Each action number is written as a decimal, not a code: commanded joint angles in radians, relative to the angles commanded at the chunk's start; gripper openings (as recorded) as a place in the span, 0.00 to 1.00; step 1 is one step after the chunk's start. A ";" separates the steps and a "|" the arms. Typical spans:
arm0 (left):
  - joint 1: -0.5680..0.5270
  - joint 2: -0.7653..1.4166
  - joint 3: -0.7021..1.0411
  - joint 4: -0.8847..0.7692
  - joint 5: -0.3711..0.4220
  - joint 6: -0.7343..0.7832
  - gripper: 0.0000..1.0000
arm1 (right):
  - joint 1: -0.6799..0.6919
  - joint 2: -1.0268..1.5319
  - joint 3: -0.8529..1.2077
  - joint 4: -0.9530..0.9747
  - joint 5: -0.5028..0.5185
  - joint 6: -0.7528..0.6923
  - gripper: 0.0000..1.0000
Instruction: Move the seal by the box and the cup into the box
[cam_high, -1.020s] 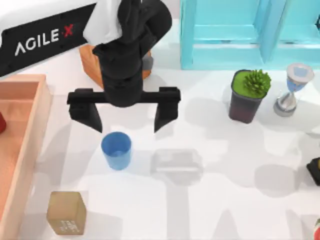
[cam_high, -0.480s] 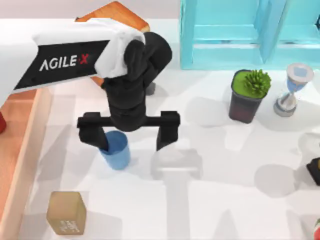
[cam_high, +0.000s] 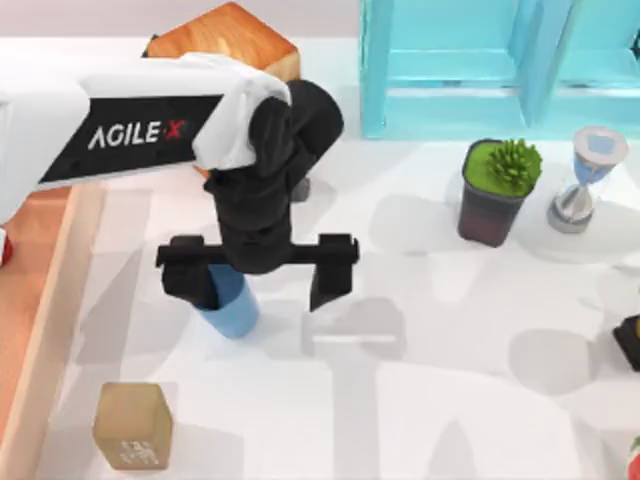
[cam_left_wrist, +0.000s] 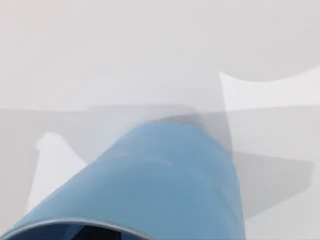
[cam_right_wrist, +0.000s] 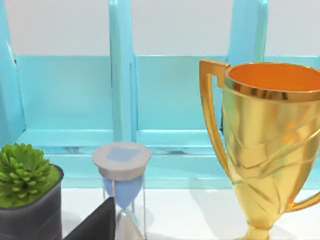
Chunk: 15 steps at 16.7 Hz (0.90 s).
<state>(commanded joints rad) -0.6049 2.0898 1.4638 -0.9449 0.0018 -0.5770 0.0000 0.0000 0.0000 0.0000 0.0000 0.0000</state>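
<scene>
The left arm reaches in from the upper left of the top view, its left gripper (cam_high: 262, 284) pointing down with fingers spread wide. One finger covers the cup (cam_high: 230, 310) left of centre; the seal (cam_high: 132, 425) sits lower left.

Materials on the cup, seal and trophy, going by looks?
Cup: smooth matte blue, likely plastic; even colour, no gloss. Seal: tan block with a faint woody tone and whitish marks on one face, possibly wood. Trophy: polished gold, metal-like, with bright reflections along its rim.
</scene>
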 joint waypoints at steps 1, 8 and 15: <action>0.000 0.000 0.000 0.000 0.000 0.000 0.77 | 0.000 0.000 0.000 0.000 0.000 0.000 1.00; 0.000 0.000 0.000 0.000 0.000 0.000 0.25 | 0.000 0.000 0.000 0.000 0.000 0.000 1.00; 0.000 0.000 0.000 0.000 0.000 0.000 0.00 | 0.000 0.000 0.000 0.000 0.000 0.000 1.00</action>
<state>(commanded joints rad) -0.6049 2.0898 1.4638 -0.9449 0.0018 -0.5770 0.0000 0.0000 0.0000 0.0000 0.0000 0.0000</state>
